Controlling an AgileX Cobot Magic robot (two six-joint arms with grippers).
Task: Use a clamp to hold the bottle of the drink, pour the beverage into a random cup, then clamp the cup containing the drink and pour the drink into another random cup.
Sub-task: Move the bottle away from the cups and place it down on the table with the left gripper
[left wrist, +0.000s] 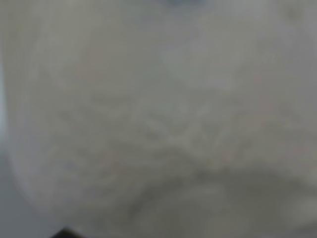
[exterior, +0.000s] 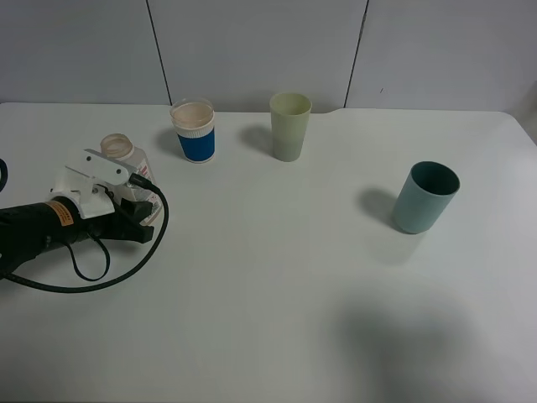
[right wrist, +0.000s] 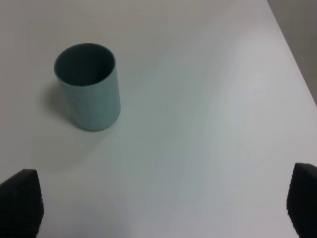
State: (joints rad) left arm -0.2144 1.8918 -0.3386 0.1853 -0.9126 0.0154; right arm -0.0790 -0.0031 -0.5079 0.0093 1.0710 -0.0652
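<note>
A clear drink bottle (exterior: 124, 159) with an open mouth stands at the left of the white table (exterior: 277, 277). My left gripper (exterior: 141, 211) is around its lower body and looks shut on it. The left wrist view is filled by the blurred bottle wall (left wrist: 158, 119). A blue cup with a white rim (exterior: 195, 132) and a pale green cup (exterior: 289, 126) stand at the back. A teal cup (exterior: 424, 197) stands at the right and also shows in the right wrist view (right wrist: 89, 88). My right gripper (right wrist: 161, 203) is open and empty, short of the teal cup.
A black cable (exterior: 109, 269) loops on the table in front of the left arm. A grey panelled wall (exterior: 252, 42) runs behind the table's back edge. The right arm casts a shadow (exterior: 403, 344) on the front of the table.
</note>
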